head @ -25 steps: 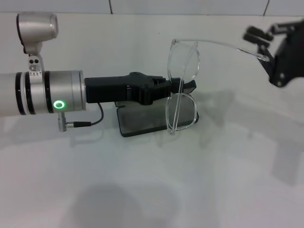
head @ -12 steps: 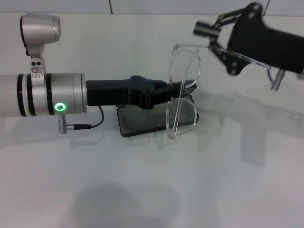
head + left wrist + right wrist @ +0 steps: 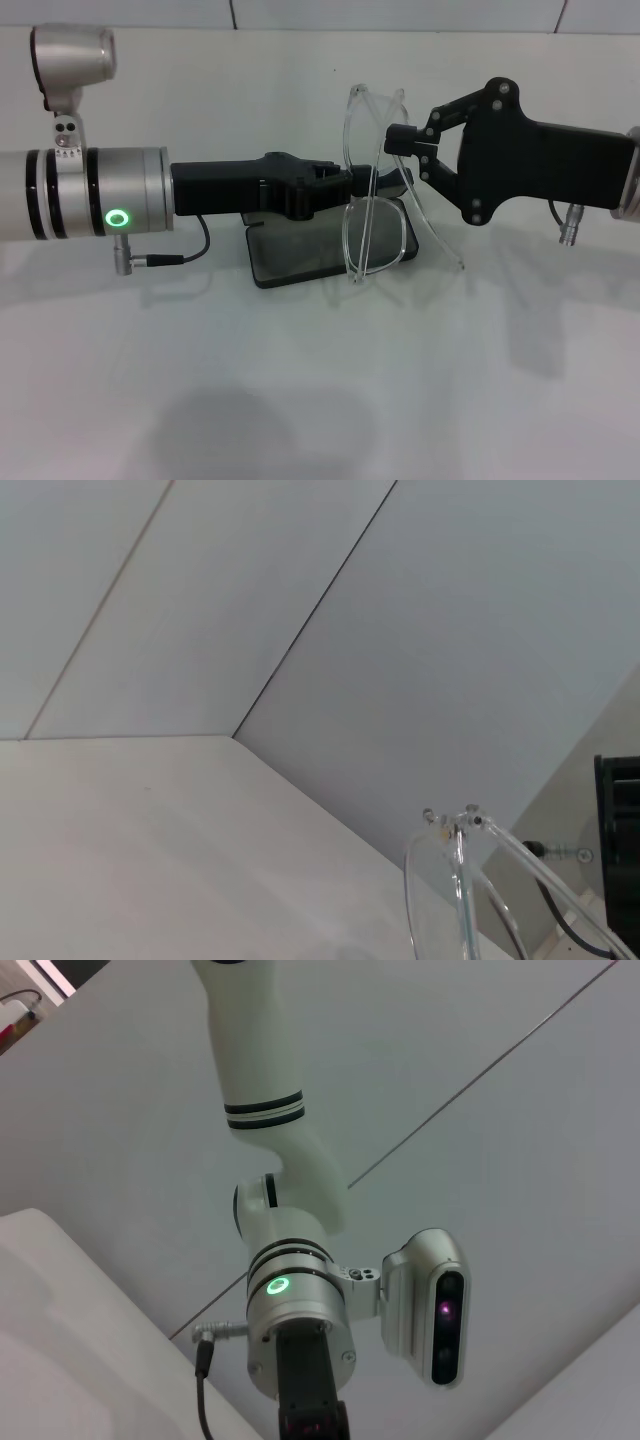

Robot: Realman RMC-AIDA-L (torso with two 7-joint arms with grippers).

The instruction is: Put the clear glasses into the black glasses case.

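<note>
I am a two-armed robot at a white table (image 3: pixel 320 400), seen from my head camera looking down. My left gripper (image 3: pixel 368 183) reaches in from the left edge of the frame to the centre, a silver forearm with a green ring light leading to black fingers. Those fingers are clamped together on the clear glasses (image 3: pixel 373 205), pinching the frame at the bridge, so the glasses hang in the air turned on end, one lens above the other, in the middle of the frame.

Directly below and behind the glasses lies the black glasses case (image 3: pixel 300 255), open on the table, its grey lining facing up. The lower lens overlaps the right end of the case in this view; I cannot tell whether it touches.

My right gripper (image 3: pixel 405 143) comes in from the right edge, upper centre, its black fingers (image 3: pixel 402 138) close against the upper part of the glasses near the hinge. One thin clear arm of the glasses slants down to the lower right beneath it. These fingers are together.

In the left wrist view the glasses (image 3: pixel 455 880) show at the lower right against a pale wall
</note>
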